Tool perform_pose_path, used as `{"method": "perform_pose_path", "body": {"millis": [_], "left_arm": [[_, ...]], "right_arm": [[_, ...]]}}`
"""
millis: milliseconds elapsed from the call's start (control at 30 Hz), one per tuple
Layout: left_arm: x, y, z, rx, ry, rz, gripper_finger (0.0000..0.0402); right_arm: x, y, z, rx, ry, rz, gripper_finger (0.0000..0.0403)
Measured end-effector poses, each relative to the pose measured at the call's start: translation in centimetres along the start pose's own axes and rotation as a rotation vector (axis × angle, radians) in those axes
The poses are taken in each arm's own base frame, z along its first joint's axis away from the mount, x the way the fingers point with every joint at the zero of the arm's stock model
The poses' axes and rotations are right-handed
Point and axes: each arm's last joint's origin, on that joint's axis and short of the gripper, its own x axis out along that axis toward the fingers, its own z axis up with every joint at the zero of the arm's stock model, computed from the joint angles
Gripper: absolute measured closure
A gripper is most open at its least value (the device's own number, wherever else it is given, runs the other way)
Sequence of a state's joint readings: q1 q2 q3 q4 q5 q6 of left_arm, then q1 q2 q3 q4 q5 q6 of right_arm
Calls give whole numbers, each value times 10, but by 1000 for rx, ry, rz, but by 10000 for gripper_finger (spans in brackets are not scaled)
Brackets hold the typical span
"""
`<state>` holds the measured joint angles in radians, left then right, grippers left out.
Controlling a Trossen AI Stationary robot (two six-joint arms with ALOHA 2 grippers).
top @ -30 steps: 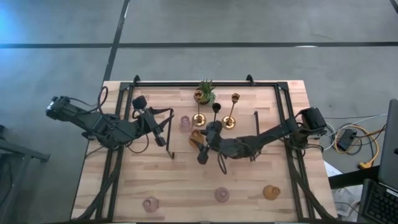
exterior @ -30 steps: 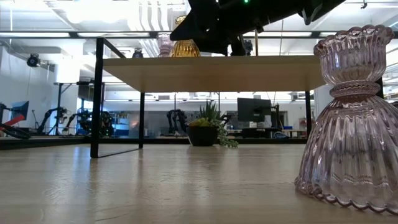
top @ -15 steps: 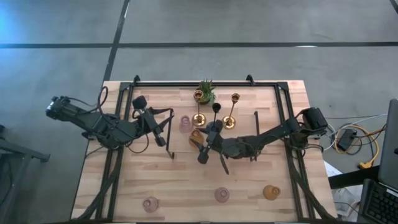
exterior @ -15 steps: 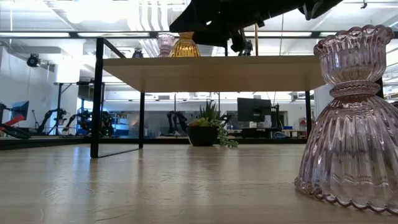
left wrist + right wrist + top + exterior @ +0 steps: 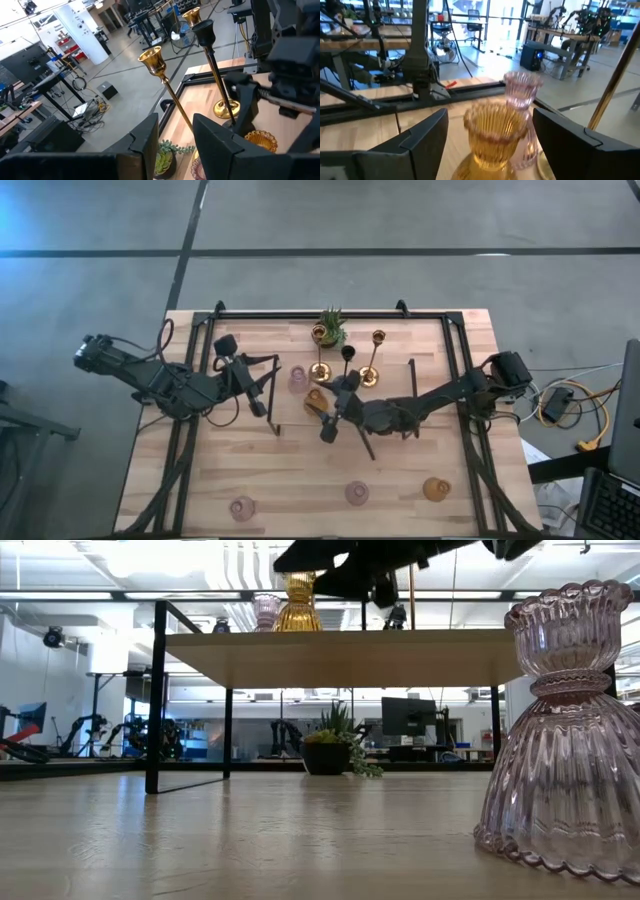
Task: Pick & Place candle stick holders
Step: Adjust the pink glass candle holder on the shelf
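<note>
The squat ribbed amber glass candle stick holder [image 5: 495, 131] stands on the raised wooden shelf [image 5: 340, 652], at about seven o'clock from the slim gold stems [image 5: 320, 350] and touching a pink glass holder [image 5: 522, 90]. The right gripper [image 5: 490, 145] straddles it, fingers spread wide, gripping nothing. Likely hard, smooth, fairly heavy and breakable — best taken at the narrow waist. The left gripper [image 5: 172, 145] hovers half-open, empty.

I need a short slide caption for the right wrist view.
Open right gripper around the amber holder, a pink holder just behind.
</note>
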<state>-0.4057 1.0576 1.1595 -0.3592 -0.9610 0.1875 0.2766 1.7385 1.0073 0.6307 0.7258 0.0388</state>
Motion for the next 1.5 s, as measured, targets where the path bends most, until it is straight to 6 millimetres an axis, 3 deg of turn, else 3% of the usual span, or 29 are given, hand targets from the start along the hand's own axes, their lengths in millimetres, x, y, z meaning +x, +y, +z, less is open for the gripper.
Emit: {"method": "perform_pose_path", "body": {"millis": [200, 400, 633, 833, 933, 1200, 1500], "left_arm": [[0, 0, 0, 2, 1, 0, 275], [0, 0, 0, 2, 1, 1, 275], [0, -2, -9, 99, 55, -35, 276], [-1, -12, -18, 141, 99, -312, 276], [1, -15, -19, 136, 109, -337, 276], [27, -7, -14, 211, 207, -281, 276], [63, 3, -10, 241, 393, -467, 276]], "right_arm": [[-9, 0, 16, 1, -41, 19, 129], [-33, 6, 42, -3, -117, 94, 133], [-79, 20, 73, 3, -195, 282, 160], [-124, 23, 88, 30, -126, 426, 211], [-143, 18, 93, 79, -58, 474, 249], [-175, 3, 95, 108, 88, 529, 383], [-193, -12, 91, 98, 161, 408, 395]]}}
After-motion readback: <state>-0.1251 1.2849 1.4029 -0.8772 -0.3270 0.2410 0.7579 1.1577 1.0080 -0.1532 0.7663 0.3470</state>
